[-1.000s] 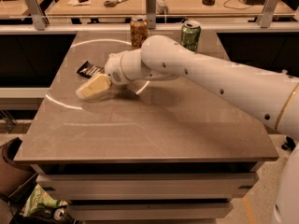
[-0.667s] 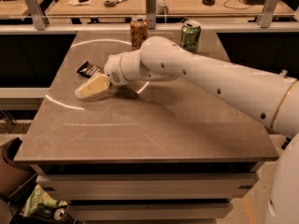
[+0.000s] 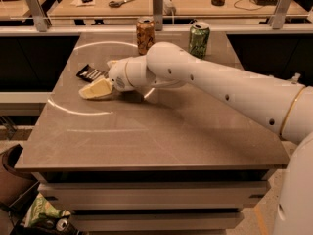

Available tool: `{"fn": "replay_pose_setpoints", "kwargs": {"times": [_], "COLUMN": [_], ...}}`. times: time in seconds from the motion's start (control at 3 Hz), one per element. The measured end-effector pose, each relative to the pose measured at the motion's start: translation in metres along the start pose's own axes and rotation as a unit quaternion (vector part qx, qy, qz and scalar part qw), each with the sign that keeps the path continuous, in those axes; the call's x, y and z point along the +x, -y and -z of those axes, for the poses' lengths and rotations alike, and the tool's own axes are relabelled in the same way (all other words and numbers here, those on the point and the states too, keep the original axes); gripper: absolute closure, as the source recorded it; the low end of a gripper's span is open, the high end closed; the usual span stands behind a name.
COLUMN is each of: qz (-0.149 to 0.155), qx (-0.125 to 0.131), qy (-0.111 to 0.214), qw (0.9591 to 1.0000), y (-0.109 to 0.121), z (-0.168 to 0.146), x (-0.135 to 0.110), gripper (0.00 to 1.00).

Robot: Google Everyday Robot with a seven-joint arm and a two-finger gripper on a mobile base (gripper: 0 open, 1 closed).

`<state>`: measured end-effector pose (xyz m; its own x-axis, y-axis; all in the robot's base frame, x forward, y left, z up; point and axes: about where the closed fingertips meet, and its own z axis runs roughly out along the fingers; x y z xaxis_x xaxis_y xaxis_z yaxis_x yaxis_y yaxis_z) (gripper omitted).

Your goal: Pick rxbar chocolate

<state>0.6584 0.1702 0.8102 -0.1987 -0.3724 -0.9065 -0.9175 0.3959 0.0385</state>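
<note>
The rxbar chocolate, a flat black bar with pale stripes, lies on the grey table at its left side. My gripper is low over the table at the bar's right end. Its near cream finger rests in front of the bar, and the tip of the far finger shows behind it. The jaws stand apart, and the bar lies flat on the table, partly hidden by the wrist. My white arm reaches in from the right.
A brown drink can and a green drink can stand at the table's back edge, behind my arm. A rail with posts and a desk run behind the table. A bag lies on the floor at the lower left.
</note>
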Motion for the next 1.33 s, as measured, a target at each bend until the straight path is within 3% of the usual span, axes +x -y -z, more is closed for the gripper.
{"fn": "replay_pose_setpoints", "kwargs": {"times": [0.67,1.0,1.33], "qz": [0.000,0.000,0.000], "qx": [0.000,0.000,0.000], "qy": [0.000,0.000,0.000], "qw": [1.0000,1.0000,1.0000], "y": [-0.0004,-0.0006,-0.0007], "z": [0.0040,0.0043,0.0043], "x": [-0.0088,-0.0096,-0.0099], "gripper": [0.88,1.00,1.00]}}
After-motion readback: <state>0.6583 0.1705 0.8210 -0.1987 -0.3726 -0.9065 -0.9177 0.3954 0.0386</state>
